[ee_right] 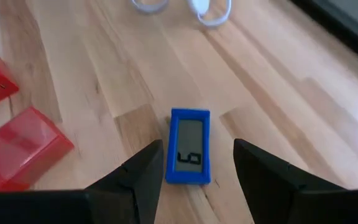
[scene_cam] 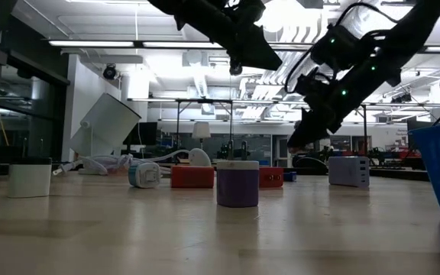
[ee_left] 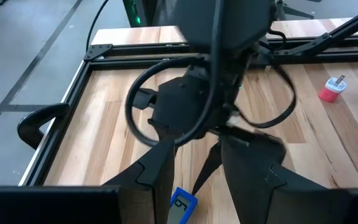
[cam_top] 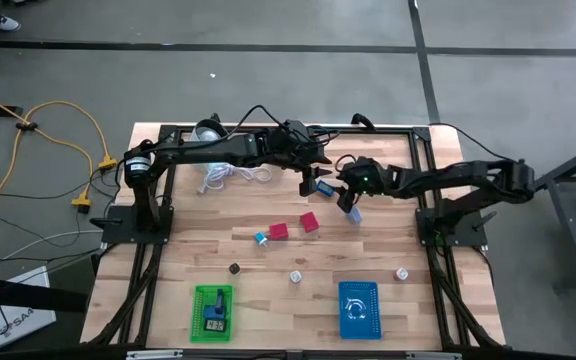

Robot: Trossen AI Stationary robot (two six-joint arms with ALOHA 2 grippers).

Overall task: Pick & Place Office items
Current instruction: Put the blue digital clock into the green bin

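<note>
Near the worktop's far edge, the blue counter [ee_right: 189, 146] lies flat beneath the right gripper [ee_right: 196, 171], jaws spread and empty; the left gripper [cam_top: 313, 186], narrow and seemingly empty, crowds alongside. Descending off-centre could skid it; the arms might collide.

A grey concrete floor [cam_top: 298, 85] surrounds the wooden bench [cam_top: 268, 290], crossed by dark seam lines, with a yellow cable [cam_top: 78, 130] trailing over it. Beyond, long ceiling lights [scene_cam: 98, 43] glow over white walls, glass partitions and cluttered worktops.
</note>
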